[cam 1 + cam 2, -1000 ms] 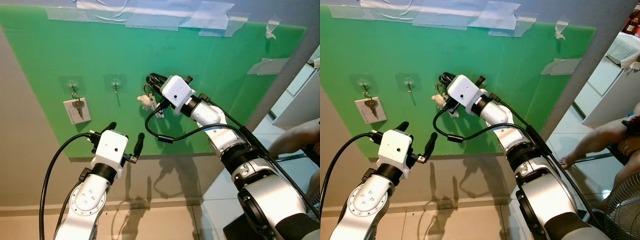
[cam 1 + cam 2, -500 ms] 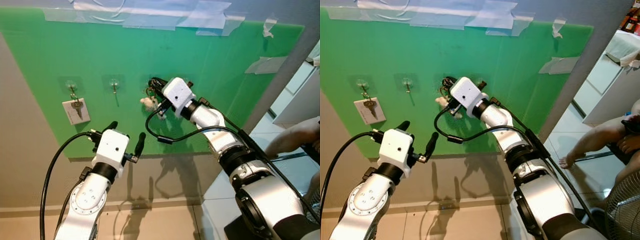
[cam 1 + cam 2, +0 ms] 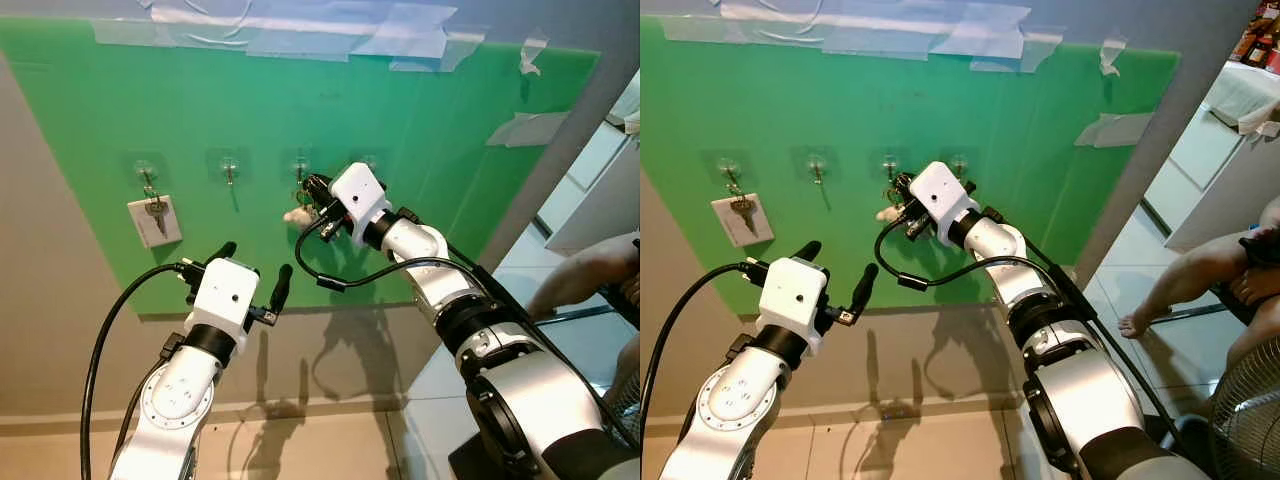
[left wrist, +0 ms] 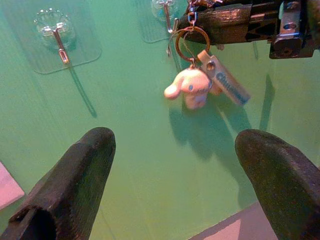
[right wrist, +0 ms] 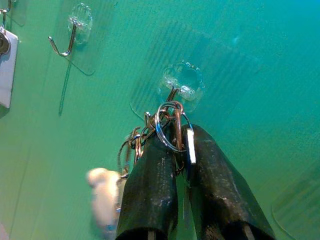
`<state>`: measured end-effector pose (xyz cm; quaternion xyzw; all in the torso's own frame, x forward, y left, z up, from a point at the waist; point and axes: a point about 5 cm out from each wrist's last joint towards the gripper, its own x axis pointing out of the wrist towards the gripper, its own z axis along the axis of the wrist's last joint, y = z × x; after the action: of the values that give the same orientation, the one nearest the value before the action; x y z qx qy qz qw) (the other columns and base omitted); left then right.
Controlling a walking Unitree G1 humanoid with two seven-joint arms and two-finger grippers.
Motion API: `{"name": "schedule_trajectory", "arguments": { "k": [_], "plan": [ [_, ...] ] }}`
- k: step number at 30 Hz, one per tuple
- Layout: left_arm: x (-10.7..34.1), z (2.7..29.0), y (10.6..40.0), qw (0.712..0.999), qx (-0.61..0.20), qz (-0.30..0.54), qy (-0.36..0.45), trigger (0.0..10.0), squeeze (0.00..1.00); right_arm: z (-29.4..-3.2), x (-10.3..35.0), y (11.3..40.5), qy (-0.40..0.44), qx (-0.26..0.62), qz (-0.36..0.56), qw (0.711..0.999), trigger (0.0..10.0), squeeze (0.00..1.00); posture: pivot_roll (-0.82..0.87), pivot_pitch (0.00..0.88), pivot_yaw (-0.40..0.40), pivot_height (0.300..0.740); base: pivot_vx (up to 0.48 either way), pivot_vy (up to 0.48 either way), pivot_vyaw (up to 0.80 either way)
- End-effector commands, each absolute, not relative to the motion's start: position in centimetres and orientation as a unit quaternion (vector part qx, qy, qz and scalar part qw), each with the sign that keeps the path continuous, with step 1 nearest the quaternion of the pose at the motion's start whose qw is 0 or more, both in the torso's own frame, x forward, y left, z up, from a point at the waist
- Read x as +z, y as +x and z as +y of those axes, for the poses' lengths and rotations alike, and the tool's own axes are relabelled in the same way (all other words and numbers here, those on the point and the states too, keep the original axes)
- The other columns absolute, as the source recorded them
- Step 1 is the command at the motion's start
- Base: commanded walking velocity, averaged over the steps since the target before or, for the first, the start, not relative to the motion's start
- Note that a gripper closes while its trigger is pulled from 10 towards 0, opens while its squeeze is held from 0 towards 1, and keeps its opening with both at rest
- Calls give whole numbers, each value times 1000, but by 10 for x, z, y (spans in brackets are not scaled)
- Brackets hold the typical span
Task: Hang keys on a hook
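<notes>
The job looks almost done: the right hand (image 5: 175, 150) has brought the keys (image 5: 167, 131) right up under the third clear hook (image 5: 176, 90) on the green board (image 3: 450, 150), but I cannot tell if the ring is on the hook yet. That hand is pinching the key rings tight, with a small white plush charm (image 4: 187, 86) dangling below. The left hand (image 3: 251, 270) waits lower down, spread wide and holding nothing.

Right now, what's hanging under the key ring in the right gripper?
Under the key ring: a white plush charm and a tag, against the green board. The right gripper hides any keys.
</notes>
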<state>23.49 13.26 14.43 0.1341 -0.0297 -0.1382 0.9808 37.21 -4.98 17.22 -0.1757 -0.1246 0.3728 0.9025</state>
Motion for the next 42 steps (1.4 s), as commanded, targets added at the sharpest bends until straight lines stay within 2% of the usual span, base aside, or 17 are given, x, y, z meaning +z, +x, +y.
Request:
{"name": "schedule_trajectory", "arguments": {
  "k": [1,7,16,34,42],
  "plan": [
    [143,129,235,979,-146,-28,136,10000,0,-58,174,376,-176,355,-122,910,0,0,36,0,-64,740,0,0,0],
    [143,129,234,980,-144,-28,136,10000,0,-58,189,374,-230,341,-188,892,0,0,38,0,-67,740,0,0,0],
    [142,130,233,980,-144,-28,136,10000,0,-56,195,368,-248,338,-234,877,0,0,37,0,-65,740,0,0,0],
    [142,128,231,980,-144,-27,138,10000,0,-44,205,371,-264,341,-244,869,0,0,47,0,-74,740,0,0,0],
    [142,128,231,980,-144,-27,138,10000,0,-41,195,374,-267,346,-205,876,0,0,46,0,-74,740,0,0,0]
  ]
}}
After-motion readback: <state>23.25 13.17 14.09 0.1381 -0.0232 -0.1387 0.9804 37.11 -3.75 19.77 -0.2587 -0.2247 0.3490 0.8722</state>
